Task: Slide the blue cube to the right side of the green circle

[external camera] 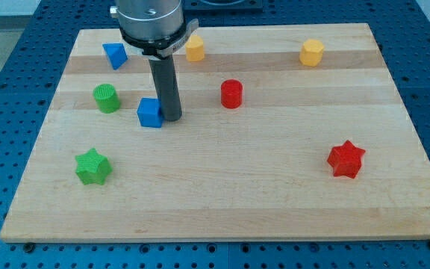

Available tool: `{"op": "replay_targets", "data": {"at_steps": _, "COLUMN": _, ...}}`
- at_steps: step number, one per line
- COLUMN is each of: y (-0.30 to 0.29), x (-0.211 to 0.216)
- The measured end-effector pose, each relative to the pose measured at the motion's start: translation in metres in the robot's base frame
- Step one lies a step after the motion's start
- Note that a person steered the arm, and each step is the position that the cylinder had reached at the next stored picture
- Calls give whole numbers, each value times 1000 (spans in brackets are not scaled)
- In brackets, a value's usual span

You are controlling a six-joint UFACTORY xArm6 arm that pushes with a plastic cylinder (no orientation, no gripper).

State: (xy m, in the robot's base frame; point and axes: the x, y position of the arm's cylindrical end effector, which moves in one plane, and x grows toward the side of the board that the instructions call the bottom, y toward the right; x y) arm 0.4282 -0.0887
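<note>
With no claw to open or close, the dark rod's tip (172, 118) touches the right side of the small blue cube (149, 113), just right of the ribbed green circle (106, 98); short, gentle leftward nudges seem wisest.

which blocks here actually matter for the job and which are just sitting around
In the job: blue cube, green circle, my tip touching the cube's right side.

Lying about: blue triangle, green star, red cylinder, red star, two yellow blocks.
</note>
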Motion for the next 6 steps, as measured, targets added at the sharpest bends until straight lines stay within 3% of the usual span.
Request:
{"op": "replay_targets", "data": {"at_steps": 1, "y": -3, "x": 45}}
{"op": "replay_targets", "data": {"at_steps": 3, "y": -49, "x": 57}}
{"op": "replay_targets", "data": {"at_steps": 4, "y": -64, "x": 5}}
{"op": "replay_targets", "data": {"at_steps": 6, "y": -63, "x": -41}}
